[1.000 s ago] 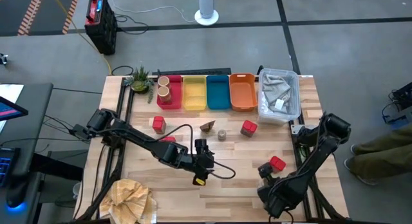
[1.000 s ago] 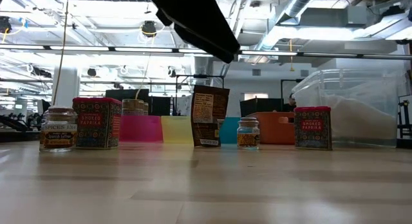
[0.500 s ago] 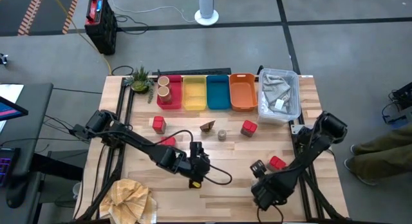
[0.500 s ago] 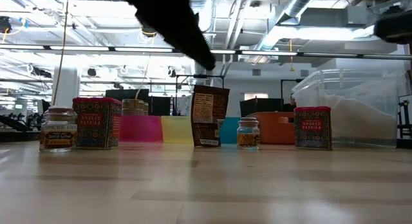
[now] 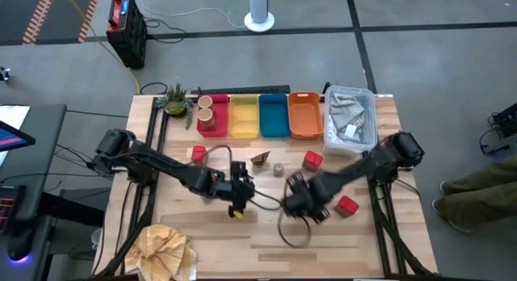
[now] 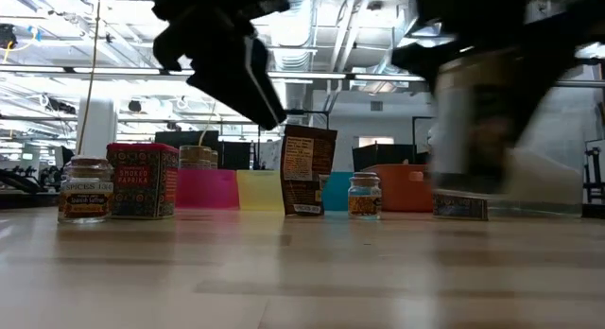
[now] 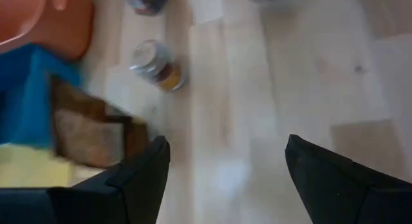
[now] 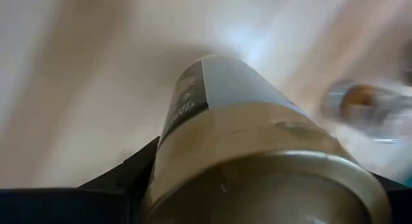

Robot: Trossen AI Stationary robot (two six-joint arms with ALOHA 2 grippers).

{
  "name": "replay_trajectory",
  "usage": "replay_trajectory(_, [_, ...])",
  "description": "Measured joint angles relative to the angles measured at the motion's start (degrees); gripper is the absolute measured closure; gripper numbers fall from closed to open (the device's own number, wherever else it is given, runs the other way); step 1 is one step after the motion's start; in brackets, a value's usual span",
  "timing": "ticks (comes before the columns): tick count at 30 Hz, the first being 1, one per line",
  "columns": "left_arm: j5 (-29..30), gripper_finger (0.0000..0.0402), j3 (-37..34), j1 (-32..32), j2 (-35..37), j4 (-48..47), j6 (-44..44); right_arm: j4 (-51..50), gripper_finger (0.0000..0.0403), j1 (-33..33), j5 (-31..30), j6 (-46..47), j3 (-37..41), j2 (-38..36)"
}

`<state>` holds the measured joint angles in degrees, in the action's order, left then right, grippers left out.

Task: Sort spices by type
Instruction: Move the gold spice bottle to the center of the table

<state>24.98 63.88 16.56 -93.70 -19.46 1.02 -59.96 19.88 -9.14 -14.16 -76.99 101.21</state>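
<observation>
two tan cylinders (image 5: pixel 204 108) in red bin (image 5: pixel 216 126)

Readable labels, low view
Red tin (image 6: pixel 142 181) at tabletop's left edge: "SMOKED PAPRIKA". Jar (image 6: pixel 85 189) beside it: "SPICES"; rest illegible.
</observation>
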Motion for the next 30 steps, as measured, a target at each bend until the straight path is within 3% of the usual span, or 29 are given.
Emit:
replay_trajectory(6, [-0.77,0.012,-9.26,-3.18,11.69,3.71,1.22,5.94,0.0097,-8.92,0.29,-5.21,0.0,0.07])
replay_trajectory(12, [-1.36,0.012,-15.67,-4.46,19.85,5.63,-1.47,9.08,0.0092,-12.69,0.26,-7.37,0.0,0.75])
replay_trajectory(21, [-3.94,0.012,-16.44,-7.95,18.66,7.66,0.91,14.2,0.008,-13.95,0.32,-10.35,0.0,2.35])
replay_trajectory(30, [-10.17,0.012,-15.94,-14.76,18.76,7.6,1.31,15.64,0.0008,-16.72,0.19,-8.82,-1.45,2.19])
